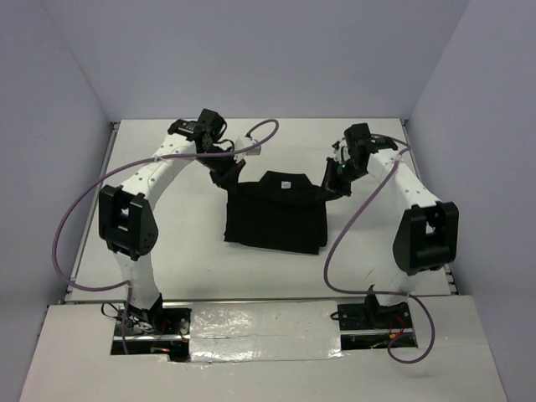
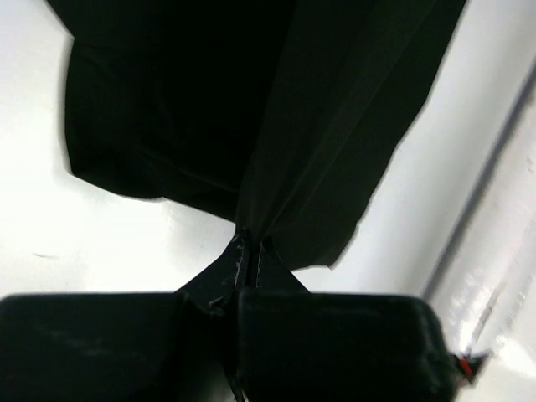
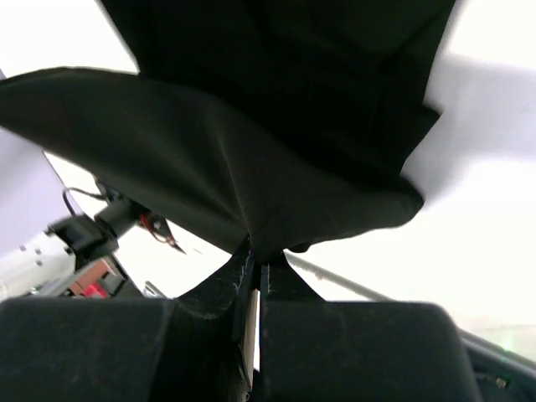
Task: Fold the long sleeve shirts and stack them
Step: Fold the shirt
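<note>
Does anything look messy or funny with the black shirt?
Nothing looks spilled or torn. The black shirt only sits a bit crooked: its near edge slants, and its far corners bunch up where the left gripper and the right gripper pinch them shut.

You see a plain black shirt with a white tag, a white table, and purple cables.
</note>
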Robot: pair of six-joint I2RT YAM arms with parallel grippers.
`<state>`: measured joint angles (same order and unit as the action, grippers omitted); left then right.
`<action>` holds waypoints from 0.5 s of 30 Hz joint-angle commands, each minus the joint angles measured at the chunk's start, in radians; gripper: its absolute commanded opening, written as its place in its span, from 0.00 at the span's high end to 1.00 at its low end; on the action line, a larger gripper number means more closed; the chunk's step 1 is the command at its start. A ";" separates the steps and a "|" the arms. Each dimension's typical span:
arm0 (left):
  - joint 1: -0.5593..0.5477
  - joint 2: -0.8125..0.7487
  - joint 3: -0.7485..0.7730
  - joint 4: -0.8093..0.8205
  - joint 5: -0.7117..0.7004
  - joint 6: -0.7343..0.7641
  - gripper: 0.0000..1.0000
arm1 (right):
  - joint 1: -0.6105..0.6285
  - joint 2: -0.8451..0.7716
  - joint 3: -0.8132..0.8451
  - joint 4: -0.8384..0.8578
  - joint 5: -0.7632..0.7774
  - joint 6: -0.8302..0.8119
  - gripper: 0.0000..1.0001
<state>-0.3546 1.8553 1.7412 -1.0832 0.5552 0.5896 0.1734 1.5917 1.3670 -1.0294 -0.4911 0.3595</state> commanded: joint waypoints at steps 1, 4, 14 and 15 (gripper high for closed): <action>0.046 0.054 0.093 0.061 -0.066 -0.097 1.00 | -0.055 0.089 0.073 0.023 0.046 -0.059 1.00; 0.055 0.096 0.129 0.137 -0.081 -0.158 1.00 | -0.080 0.157 0.118 0.049 0.025 -0.053 1.00; 0.057 0.232 0.135 0.327 -0.146 -0.299 0.89 | -0.135 0.399 0.230 0.147 0.005 0.010 1.00; 0.060 0.242 0.136 0.339 -0.159 -0.306 0.86 | -0.135 0.418 0.242 0.166 -0.004 0.015 0.96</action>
<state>-0.3290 2.0697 1.8450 -0.8131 0.4915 0.3424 0.0673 1.9579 1.5555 -0.9062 -0.5404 0.3695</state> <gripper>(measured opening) 0.132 0.035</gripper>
